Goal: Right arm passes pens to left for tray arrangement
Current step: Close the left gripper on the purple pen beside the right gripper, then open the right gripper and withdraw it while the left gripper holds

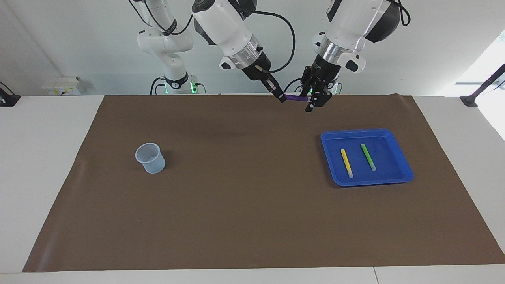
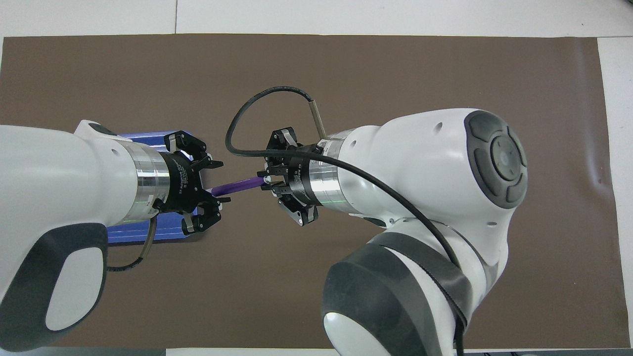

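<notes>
My right gripper (image 1: pixel 281 98) (image 2: pixel 264 181) is shut on one end of the purple pen (image 1: pixel 295 98) (image 2: pixel 237 185), holding it level high above the middle of the mat. My left gripper (image 1: pixel 314 103) (image 2: pixel 221 181) straddles the pen's whitish cap end, its fingertips still apart on either side. The blue tray (image 1: pixel 357 132) (image 2: pixel 123 232) lies toward the left arm's end of the table, mostly hidden under the left arm in the overhead view. In it lie a yellow pen (image 1: pixel 346 162) and a green pen (image 1: pixel 368 156), side by side and apart.
A small translucent bluish cup (image 1: pixel 150 157) stands upright on the brown mat (image 1: pixel 244 205) toward the right arm's end. The right arm's white base (image 1: pixel 165 43) stands by the wall.
</notes>
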You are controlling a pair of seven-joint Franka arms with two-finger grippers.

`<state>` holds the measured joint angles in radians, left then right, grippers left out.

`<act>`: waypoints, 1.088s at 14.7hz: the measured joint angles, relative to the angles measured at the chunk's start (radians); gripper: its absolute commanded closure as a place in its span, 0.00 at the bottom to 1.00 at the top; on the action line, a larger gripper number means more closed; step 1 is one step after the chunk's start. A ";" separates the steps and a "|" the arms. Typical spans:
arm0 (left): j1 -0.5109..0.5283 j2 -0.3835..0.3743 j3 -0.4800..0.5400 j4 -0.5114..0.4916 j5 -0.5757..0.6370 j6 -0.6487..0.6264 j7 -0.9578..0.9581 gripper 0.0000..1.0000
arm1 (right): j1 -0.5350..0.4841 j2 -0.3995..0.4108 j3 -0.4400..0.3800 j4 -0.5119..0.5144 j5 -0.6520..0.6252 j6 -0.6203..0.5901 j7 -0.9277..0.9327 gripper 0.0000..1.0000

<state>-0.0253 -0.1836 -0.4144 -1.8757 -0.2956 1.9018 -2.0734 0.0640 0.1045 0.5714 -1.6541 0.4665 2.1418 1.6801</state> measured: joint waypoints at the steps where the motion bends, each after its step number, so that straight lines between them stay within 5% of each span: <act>1: 0.000 -0.002 0.000 0.000 0.000 0.000 0.000 0.48 | 0.000 0.000 0.000 0.000 0.000 0.000 0.000 1.00; 3: 0.000 -0.004 0.000 0.000 0.000 0.000 0.000 0.64 | 0.000 0.000 0.000 0.000 0.000 0.000 0.000 1.00; 5: -0.001 -0.006 0.000 0.000 -0.001 0.000 0.000 1.00 | 0.000 0.000 0.000 0.000 0.000 0.002 0.000 1.00; 13: -0.007 -0.011 0.000 -0.001 -0.001 -0.003 0.003 1.00 | -0.003 0.006 -0.001 0.003 0.000 0.021 0.000 1.00; 14: -0.007 -0.011 0.000 -0.001 -0.001 -0.003 0.003 1.00 | -0.003 0.006 -0.001 0.003 0.000 0.021 0.000 0.45; 15: -0.007 -0.011 0.000 -0.001 -0.001 -0.003 0.003 1.00 | -0.003 0.006 -0.001 0.003 0.000 0.021 0.000 0.00; 16: -0.007 -0.011 0.000 -0.001 -0.002 -0.002 0.002 1.00 | -0.003 0.007 0.000 0.003 0.000 0.021 0.000 0.00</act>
<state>-0.0328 -0.1946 -0.4141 -1.8765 -0.2972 1.8998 -2.0714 0.0609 0.1111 0.5709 -1.6510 0.4663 2.1625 1.6801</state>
